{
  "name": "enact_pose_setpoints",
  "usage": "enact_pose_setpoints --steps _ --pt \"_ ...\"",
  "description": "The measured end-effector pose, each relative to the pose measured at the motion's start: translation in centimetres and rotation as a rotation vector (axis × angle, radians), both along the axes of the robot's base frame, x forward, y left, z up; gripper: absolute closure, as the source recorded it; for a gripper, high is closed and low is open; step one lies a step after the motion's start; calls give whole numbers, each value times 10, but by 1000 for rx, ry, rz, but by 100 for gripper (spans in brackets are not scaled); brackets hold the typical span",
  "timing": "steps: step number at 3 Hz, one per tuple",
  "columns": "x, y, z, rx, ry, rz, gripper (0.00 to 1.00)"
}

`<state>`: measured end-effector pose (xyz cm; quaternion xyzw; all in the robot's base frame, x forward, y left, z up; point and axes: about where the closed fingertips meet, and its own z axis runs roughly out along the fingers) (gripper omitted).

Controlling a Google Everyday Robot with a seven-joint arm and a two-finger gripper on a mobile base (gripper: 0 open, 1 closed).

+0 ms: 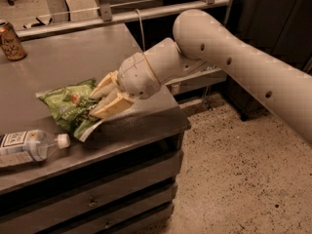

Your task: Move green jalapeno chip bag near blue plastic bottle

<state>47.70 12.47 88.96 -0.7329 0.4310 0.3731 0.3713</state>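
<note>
The green jalapeno chip bag (66, 106) is just above the grey table (83, 52), near its front right corner. My gripper (99, 103) reaches in from the right, and its cream fingers (111, 107) are opening at the bag's right edge. The blue plastic bottle (27, 147) lies on its side at the table's front left. Its white cap points at the bag, a short gap from the bag's lower corner. My white arm (234, 62) stretches in from the right.
A brown-gold drink can (10, 40) stands at the table's far left. The table's front edge and right corner are just below and right of the gripper. Drawers (97, 199) sit under the tabletop. Speckled floor lies to the right.
</note>
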Motion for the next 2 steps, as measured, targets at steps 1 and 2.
enact_pose_setpoints --steps 1,2 --pt "-1 2 -4 -5 5 3 36" --pt "-1 2 -6 -9 6 6 12"
